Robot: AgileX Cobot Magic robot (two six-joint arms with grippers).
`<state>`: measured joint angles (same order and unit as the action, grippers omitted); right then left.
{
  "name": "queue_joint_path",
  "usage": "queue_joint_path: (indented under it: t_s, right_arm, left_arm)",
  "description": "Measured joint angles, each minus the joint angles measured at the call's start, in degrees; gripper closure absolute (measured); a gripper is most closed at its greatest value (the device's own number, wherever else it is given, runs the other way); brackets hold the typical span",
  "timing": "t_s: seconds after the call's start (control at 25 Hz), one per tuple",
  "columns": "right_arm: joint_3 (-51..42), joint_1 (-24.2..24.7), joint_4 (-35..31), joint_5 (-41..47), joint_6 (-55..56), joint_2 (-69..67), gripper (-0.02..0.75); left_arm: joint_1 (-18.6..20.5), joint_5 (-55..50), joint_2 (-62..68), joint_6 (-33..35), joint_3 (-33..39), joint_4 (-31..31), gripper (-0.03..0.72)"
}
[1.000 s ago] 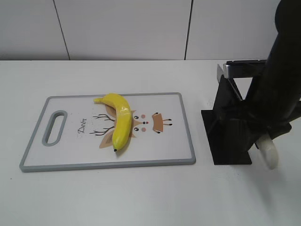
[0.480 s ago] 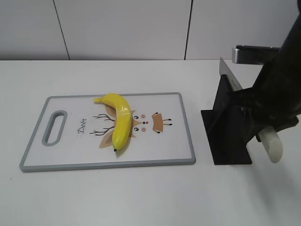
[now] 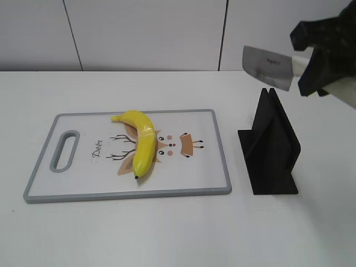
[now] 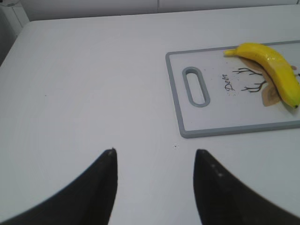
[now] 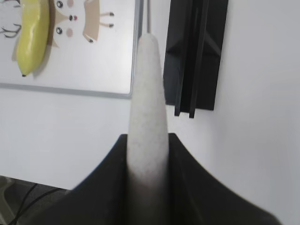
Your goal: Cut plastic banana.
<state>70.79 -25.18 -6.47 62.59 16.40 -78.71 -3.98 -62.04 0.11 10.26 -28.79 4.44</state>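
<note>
The yellow plastic banana [image 3: 142, 143] lies on a white cutting board [image 3: 83, 186] with a grey rim and a deer picture; it also shows in the left wrist view [image 4: 274, 70] and the right wrist view [image 5: 31, 35]. My right gripper [image 3: 312, 61] is shut on the white handle [image 5: 147, 108] of a knife, whose steel blade [image 3: 267, 68] is held in the air above the black knife stand [image 3: 271, 147]. My left gripper [image 4: 154, 157] is open and empty over bare table, left of the board's handle slot [image 4: 195, 86].
The black knife stand [image 5: 194, 51] stands right of the board, with its slots empty. White wall panels rise behind the table. The white table surface [image 3: 167, 233] stretches in front of the board.
My right gripper has lifted the knife up out of the black stand; the blade now hangs free above it. The banana and the board have not moved.
</note>
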Motion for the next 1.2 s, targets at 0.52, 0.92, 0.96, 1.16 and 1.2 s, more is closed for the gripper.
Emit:
queue_joint_path:
  t_s: [0.52,0.92,0.96,1.16,1.2]
  right_arm:
    - [9.0,0.0,0.5,-3.8,-28.7,0.0,0.568]
    - [11.9,0.7,0.7,-6.4,-45.1,-6.8,0.568]
    - [12.6,0.7,0.7,-6.3,-46.8,-7.7,0.568]
    - [17.1,1.3,-2.8,-4.4,-54.4,-14.1,0.568]
    - [18.1,1.5,-4.6,-3.9,-56.1,-15.5,0.568]
  left_arm:
    - [-0.7,11.2,19.4,4.8,-7.4,0.0,0.199]
    - [-2.7,17.5,44.5,21.6,-21.6,5.9,0.101]
    - [-2.7,17.5,47.7,24.3,-23.8,7.6,0.1]
    - [-2.7,11.3,63.4,38.1,-36.1,16.7,0.099]
    - [-2.7,9.6,66.1,41.1,-38.8,18.5,0.099]
